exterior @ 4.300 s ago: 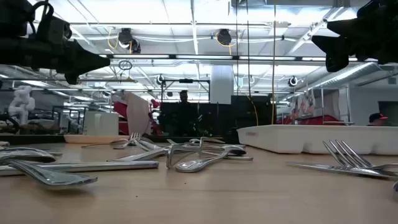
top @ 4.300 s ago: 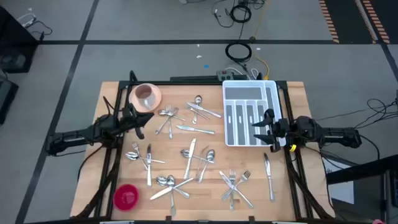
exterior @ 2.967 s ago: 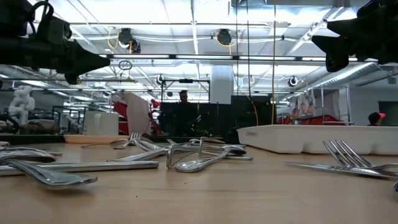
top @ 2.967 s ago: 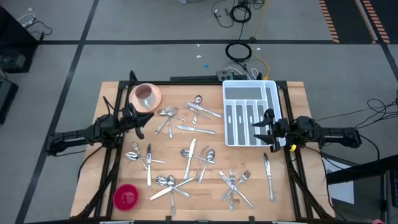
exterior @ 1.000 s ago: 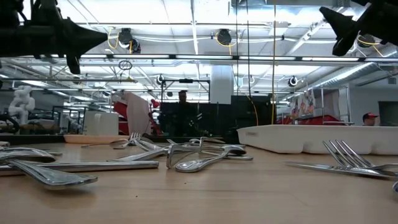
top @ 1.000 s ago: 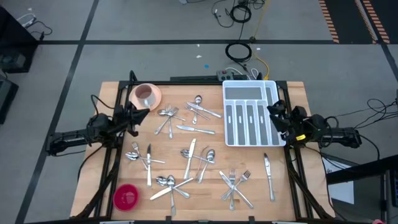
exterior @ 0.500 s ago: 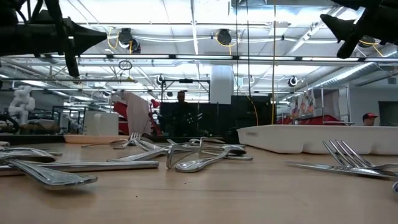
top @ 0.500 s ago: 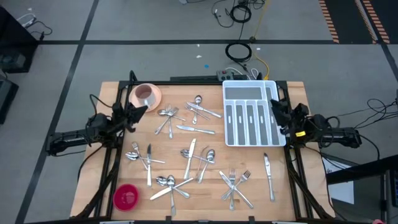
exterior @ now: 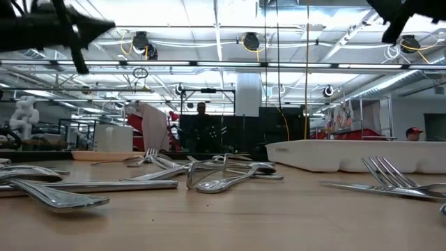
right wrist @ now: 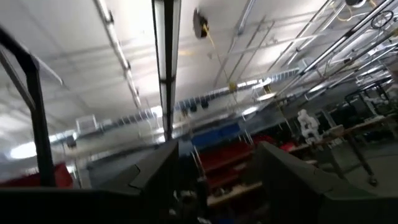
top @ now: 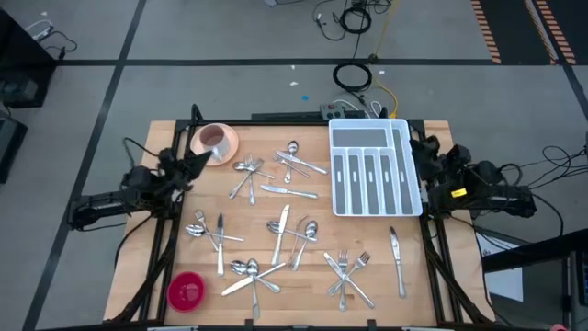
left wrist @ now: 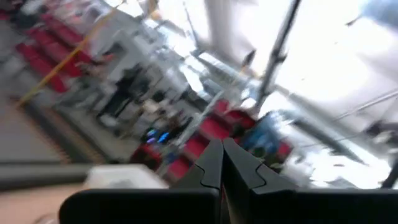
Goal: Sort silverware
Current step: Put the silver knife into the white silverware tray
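Note:
The silverware lies loose on the wooden table: spoons and forks [top: 248, 170] at the far middle, knives and spoons [top: 289, 234] in the centre, forks [top: 344, 271] near the front, and one knife [top: 396, 262] at the right. My left gripper [top: 198, 158] is shut and empty, raised above the table's left side beside the pink cup [top: 214, 141]; its fingers [left wrist: 222, 163] point up into the room. My right gripper [top: 419, 150] is open and empty, raised at the right rim of the white tray [top: 372, 168]; its wrist view shows the ceiling and the room past the fingers [right wrist: 163, 171].
The white compartmented tray [exterior: 355, 155] stands at the far right. The pink cup on its saucer sits at the far left corner. A red round dish [top: 186, 291] lies at the near left corner. Bare wood shows along the front edge and between the clusters.
Both grippers have risen and tipped upward, climbing toward the top of the low view. My right gripper has drawn back from over the tray toward the table's right and far edges. My left gripper has rolled and shifted slightly toward the left. No silverware has moved.

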